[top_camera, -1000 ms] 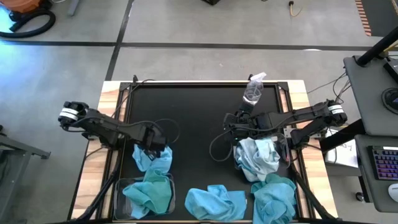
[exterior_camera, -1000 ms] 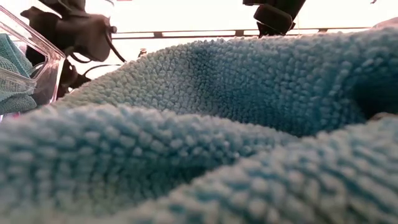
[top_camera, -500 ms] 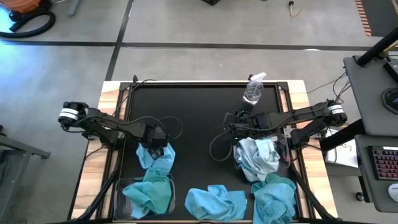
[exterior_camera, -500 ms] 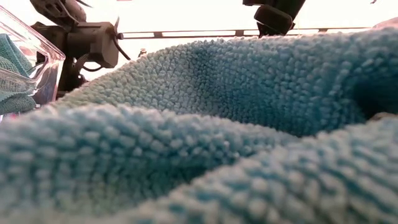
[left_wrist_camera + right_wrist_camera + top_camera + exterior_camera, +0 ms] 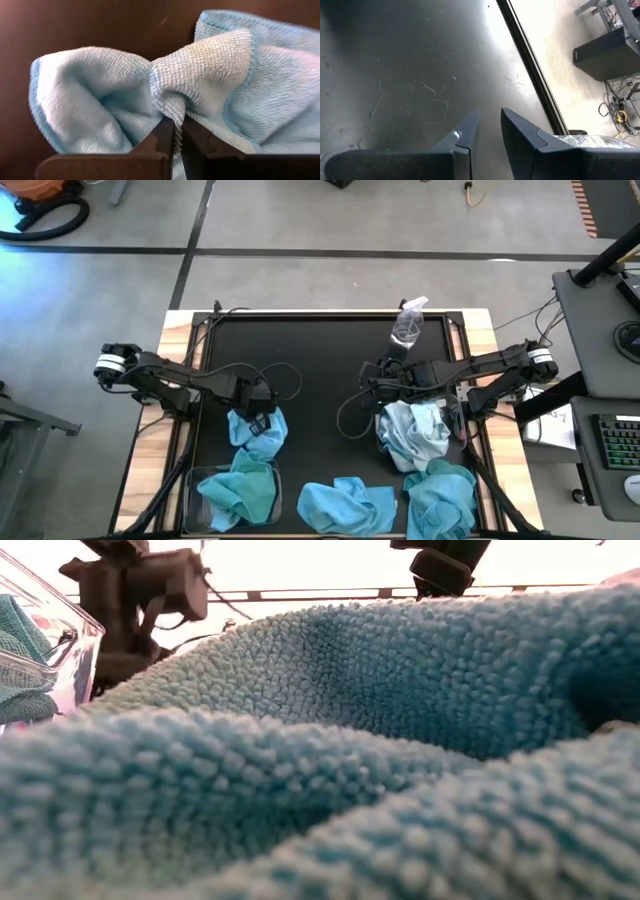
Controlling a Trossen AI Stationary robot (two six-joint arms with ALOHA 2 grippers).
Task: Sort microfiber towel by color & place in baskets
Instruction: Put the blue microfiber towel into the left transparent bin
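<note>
My left gripper [image 5: 259, 413] points down at the table's left middle, shut on a pale blue microfiber towel [image 5: 258, 432] that lies on the black mat. Just nearer, a clear basket [image 5: 196, 498] holds a turquoise towel [image 5: 236, 492]. My right gripper [image 5: 489, 131] hovers right of centre above bare mat, open a little with nothing between its fingers. A heap of whitish towels [image 5: 412, 430] lies below that arm. Two turquoise towels [image 5: 345, 505] [image 5: 440, 495] lie along the near edge; one fills the low view [image 5: 350, 740]. My left gripper pinches a raised, gathered fold [image 5: 174, 111] near the pale towel's middle between its two fingers [image 5: 160, 135]. The fingers come from above, pointing down. The cloth spreads out to both sides of the pinch and its outer parts rest on the mat.
A small clear spray bottle [image 5: 408, 325] lies at the far right of the mat. The mat's far half [image 5: 310, 350] is bare. Cables loop beside both arms. A desk with a keyboard [image 5: 620, 445] stands beyond the table's right edge.
My left gripper has moved a little toward the table's right edge, turning about its own axis. The pale towel under it has shifted the same way and drawn together beneath the fingers.
</note>
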